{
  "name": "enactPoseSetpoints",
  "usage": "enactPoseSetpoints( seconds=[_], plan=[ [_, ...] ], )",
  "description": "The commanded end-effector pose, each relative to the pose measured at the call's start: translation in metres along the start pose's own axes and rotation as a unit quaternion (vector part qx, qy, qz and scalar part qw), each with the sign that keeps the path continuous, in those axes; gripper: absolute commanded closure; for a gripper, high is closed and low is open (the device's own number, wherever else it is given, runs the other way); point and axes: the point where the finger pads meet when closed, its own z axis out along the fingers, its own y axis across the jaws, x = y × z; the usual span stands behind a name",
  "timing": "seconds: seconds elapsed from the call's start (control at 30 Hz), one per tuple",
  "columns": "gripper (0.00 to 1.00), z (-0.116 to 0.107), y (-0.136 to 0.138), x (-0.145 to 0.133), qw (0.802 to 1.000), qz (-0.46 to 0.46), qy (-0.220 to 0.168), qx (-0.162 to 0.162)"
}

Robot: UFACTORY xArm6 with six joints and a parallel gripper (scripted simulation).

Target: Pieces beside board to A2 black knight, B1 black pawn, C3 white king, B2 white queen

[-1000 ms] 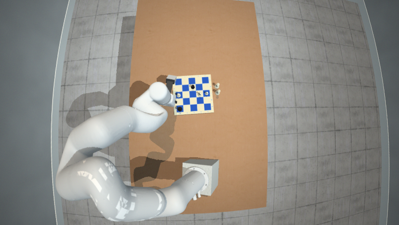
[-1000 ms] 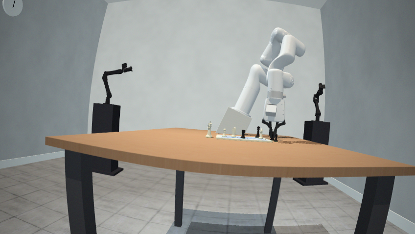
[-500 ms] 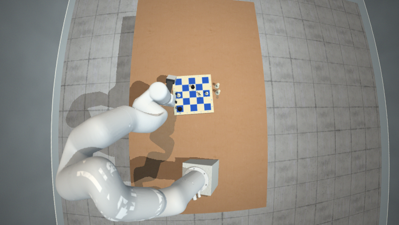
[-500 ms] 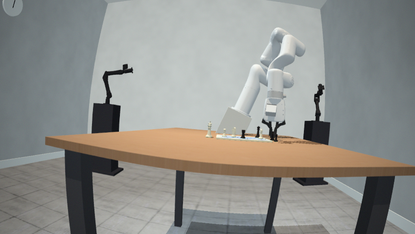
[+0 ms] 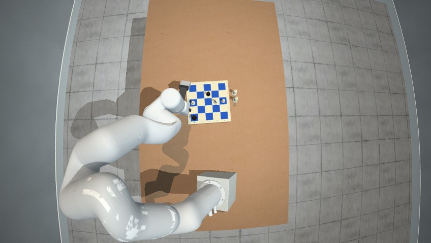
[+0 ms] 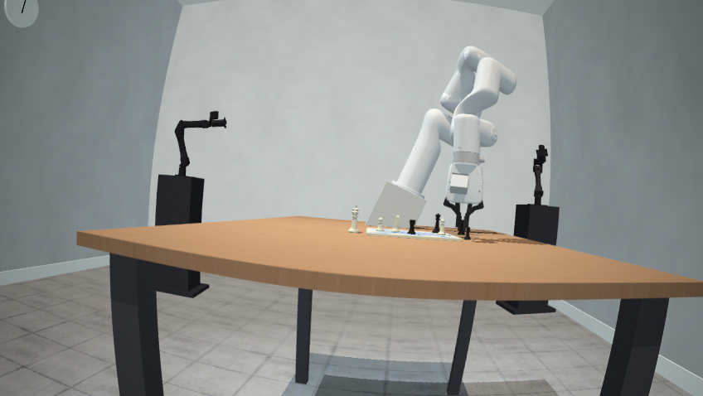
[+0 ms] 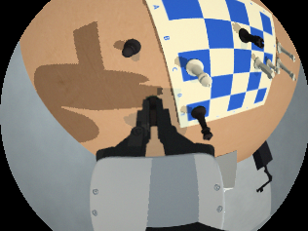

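Okay, so the gripper is pinching what looks like the black knight, mostly hidden, just beside the chessboard. Black pawn stands nearby on the wooden table; two white pieces stand past the board's opposite edge.

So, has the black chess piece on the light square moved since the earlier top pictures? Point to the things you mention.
No: against the boxy pale-grey robot mount [image 5: 231, 193] [image 6: 394, 206], the black chess piece [image 5: 208, 94] [image 6: 412, 226] [image 7: 250, 37] shows no visible shift.
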Motion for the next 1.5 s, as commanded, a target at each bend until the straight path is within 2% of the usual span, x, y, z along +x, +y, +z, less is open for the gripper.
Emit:
enactPoseSetpoints(
  seconds=[0.0, 0.3, 0.5, 0.93, 1.1, 1.23, 1.27, 1.43, 1.47],
  plan=[
    [1.00, -0.025, -0.001, 0.002, 1.000, 0.000, 0.002, 0.001],
    [1.00, -0.086, -0.001, 0.001, 1.000, 0.000, 0.002, 0.001],
    [1.00, -0.094, -0.001, 0.001, 1.000, 0.000, 0.002, 0.001],
    [1.00, -0.094, 0.000, 0.005, 1.000, -0.015, 0.002, 0.001],
    [1.00, -0.097, 0.009, 0.034, 0.993, -0.118, 0.002, 0.001],
    [1.00, -0.099, 0.025, 0.071, 0.976, -0.217, 0.003, -0.001],
    [1.00, -0.099, 0.025, 0.071, 0.972, -0.236, 0.003, -0.001],
    [1.00, -0.101, 0.047, 0.106, 0.943, -0.333, 0.005, -0.006],
    [1.00, -0.101, 0.047, 0.106, 0.943, -0.333, 0.005, -0.006]
  ],
)
